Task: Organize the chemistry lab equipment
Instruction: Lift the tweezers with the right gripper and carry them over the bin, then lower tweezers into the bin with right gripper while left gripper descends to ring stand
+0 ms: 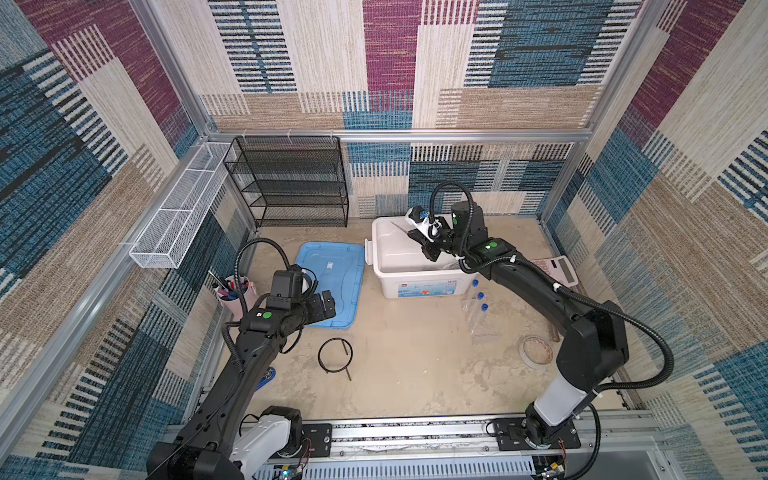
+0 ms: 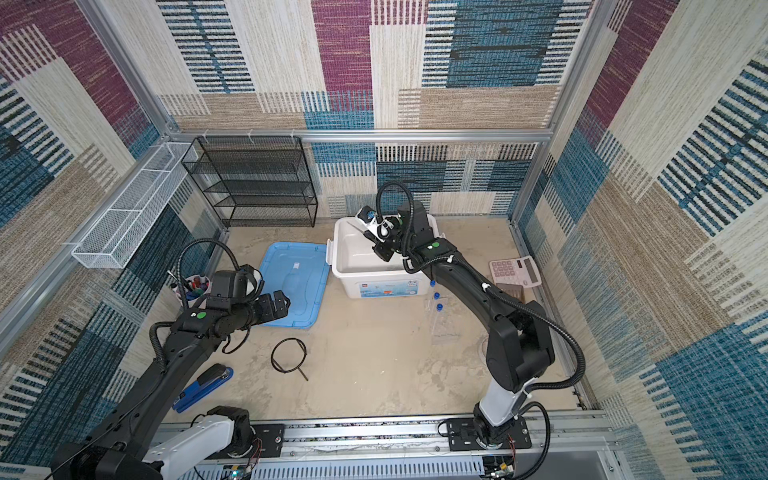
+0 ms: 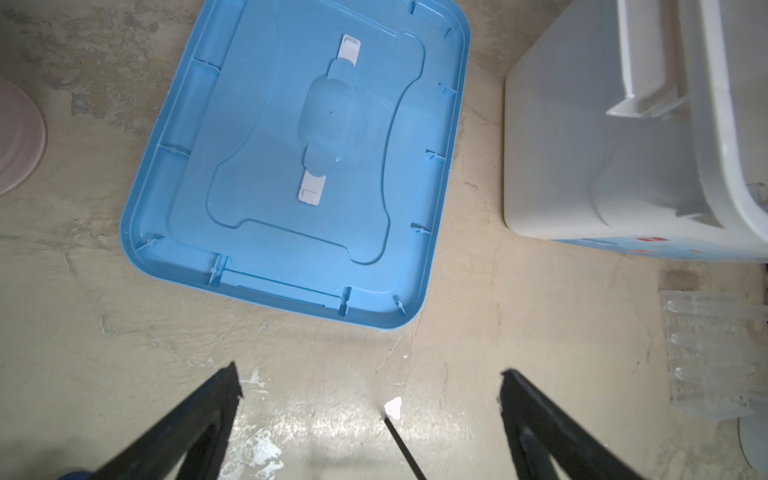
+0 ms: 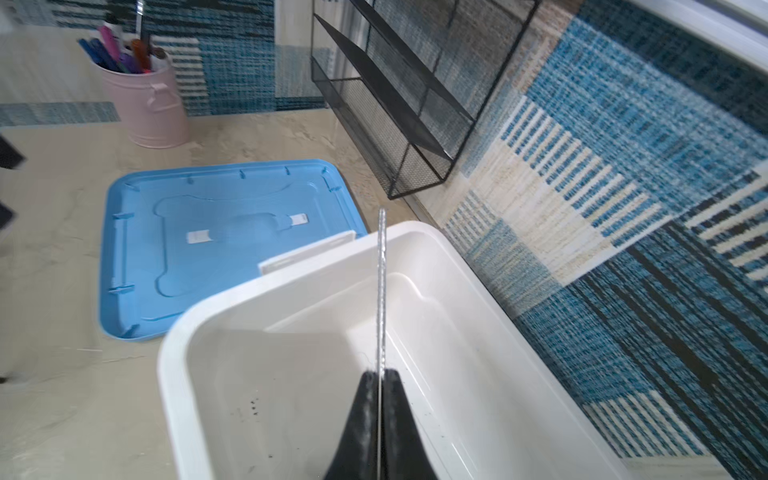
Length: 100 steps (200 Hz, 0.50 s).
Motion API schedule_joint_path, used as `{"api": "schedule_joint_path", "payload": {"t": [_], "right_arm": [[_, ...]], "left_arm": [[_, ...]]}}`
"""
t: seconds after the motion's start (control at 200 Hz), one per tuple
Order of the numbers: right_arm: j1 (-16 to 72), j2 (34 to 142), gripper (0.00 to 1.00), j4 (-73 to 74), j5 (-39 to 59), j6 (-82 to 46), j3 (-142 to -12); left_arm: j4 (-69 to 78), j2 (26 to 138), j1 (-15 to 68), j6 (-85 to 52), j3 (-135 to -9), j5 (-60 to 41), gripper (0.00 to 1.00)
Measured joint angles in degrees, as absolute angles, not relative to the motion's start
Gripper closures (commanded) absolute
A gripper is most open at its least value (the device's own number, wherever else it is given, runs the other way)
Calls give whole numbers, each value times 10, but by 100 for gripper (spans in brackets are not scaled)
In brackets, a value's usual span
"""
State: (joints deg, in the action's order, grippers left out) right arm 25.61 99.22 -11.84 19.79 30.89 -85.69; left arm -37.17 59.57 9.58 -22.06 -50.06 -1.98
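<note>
Top views: 3 clear blue-capped test tubes (image 1: 481, 296) are counted at 1 clear rack (image 1: 482, 328), just beside the white bin (image 1: 390, 286). The rack outline is hard to make out vs. the worktop (image 1: 415, 374). The bin interior is partly hidden by the right arm. 1 black ring tripod (image 1: 335, 355) is seen near the blue lid (image 1: 336, 266).

Left wrist: the left hand (image 3: 370, 374) is spread wide, nothing held. The rack is cut off at the frame edge.

Right wrist: 1 thin wire gauze, silver, seen edge-on, is pinched by the fully closed right hand (image 4: 380, 374), over the bin.
</note>
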Motion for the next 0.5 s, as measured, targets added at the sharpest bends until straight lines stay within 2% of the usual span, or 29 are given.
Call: {"api": "schedule_joint_path", "payload": {"t": [0.22,0.501], "right_arm": [[219,1103,93,-148,159,325,-920],[211,1185,93,-175,141,347,-986]], "left_arm": [[-412,581,130,-221,-511,21,0],[-466,581,205,-224,-518,75,0]]}}
